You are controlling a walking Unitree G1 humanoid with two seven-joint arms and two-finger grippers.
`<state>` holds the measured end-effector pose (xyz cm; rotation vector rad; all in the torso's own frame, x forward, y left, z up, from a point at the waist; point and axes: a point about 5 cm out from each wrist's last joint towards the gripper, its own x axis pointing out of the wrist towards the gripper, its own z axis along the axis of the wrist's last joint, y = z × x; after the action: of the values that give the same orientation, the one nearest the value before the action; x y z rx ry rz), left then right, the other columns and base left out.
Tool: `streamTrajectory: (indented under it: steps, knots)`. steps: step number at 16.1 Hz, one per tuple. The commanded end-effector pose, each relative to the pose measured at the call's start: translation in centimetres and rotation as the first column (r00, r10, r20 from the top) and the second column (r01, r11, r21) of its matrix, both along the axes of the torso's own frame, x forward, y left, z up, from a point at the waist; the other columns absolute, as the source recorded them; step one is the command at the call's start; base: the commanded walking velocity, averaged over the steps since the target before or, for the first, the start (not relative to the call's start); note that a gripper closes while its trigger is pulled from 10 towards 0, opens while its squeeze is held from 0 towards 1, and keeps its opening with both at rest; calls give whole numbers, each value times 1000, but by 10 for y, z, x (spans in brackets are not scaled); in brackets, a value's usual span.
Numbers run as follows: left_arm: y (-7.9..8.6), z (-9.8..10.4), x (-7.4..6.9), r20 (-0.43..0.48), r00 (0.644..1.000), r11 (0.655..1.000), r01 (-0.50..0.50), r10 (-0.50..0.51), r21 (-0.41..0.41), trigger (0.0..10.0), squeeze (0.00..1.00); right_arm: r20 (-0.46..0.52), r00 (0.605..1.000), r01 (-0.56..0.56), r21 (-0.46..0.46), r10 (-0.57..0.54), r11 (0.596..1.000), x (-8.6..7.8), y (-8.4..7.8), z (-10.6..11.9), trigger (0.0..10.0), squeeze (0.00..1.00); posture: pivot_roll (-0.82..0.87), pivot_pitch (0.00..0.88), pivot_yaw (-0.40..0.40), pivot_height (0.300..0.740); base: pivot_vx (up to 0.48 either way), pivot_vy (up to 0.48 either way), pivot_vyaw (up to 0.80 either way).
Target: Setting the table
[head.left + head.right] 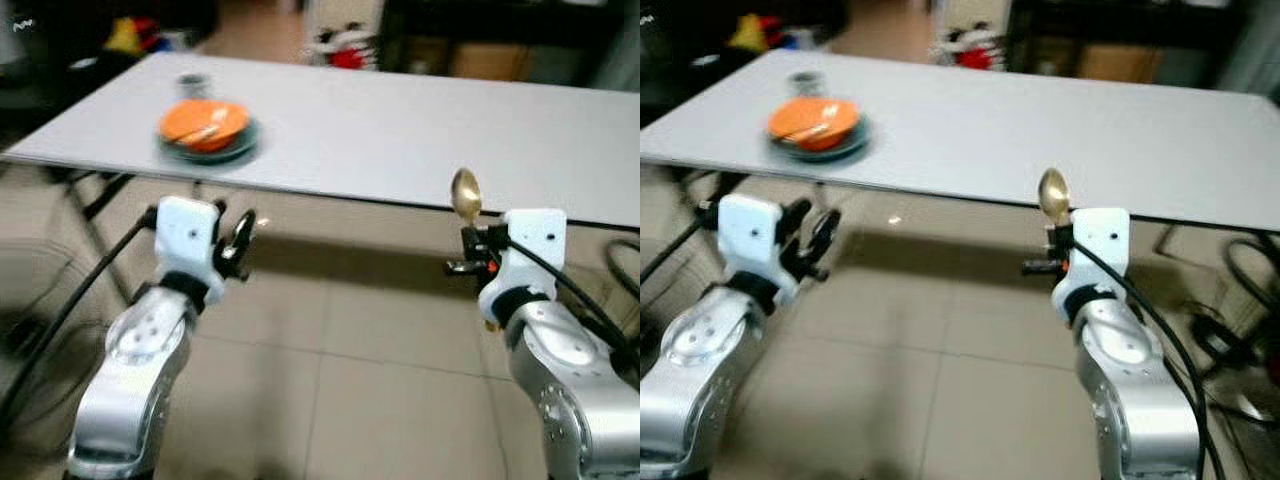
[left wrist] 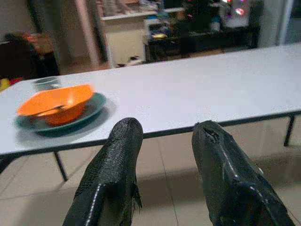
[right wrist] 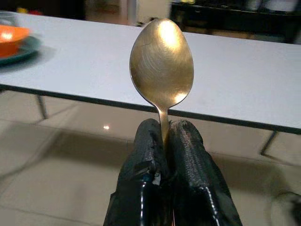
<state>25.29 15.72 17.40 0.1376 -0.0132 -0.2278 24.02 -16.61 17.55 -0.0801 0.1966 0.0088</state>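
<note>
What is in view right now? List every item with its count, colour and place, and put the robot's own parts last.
table: one, white top on dark legs, ahead of the robot, across the view.
plate: one, dark green, on the table's left part near the front edge.
bowl: one, orange, resting on the plate, with what looks like a utensil lying in it.
small cup: one, greyish, blurred, on the table just behind the bowl.
spoon: one, gold, held upright by its handle, bowl end up, in front of the table edge.
floor: beige tiles, below the table and arms.
left gripper: black fingers apart, holding nothing, short of the table edge.
right gripper: black fingers shut on the spoon's handle.
</note>
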Motion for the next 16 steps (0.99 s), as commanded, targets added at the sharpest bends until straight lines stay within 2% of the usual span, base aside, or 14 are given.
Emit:
streamTrajectory:
  steps: [1,3,5,12,16]
  knots:
    - [0,-5,-1,-15,1000,1000,4,-4,9,10000,0,-11,1000,10,-7,-10,1000,-1,-5,-5,10000,0,74,0,7,740,375,0,0]
    - [8,-12,-5,-38,999,999,-4,6,49,10000,0,-20,1000,-10,15,10,1000,-2,-4,-10,10000,0,83,0,3,740,373,0,0]
    - [10,-12,-6,-37,999,999,-11,13,45,10000,0,-24,1000,-20,35,21,999,-2,-2,-12,10000,0,88,0,1,740,375,0,0]
    - [4,-11,-5,-18,1000,999,15,-14,38,10000,0,-47,999,-24,6,24,1000,-3,-4,-17,10000,0,81,0,3,740,374,0,0]
    - [1,-12,-4,-15,999,999,31,-31,41,10000,0,-43,998,-46,10,46,999,-2,0,-16,10000,0,81,0,6,740,374,0,0]
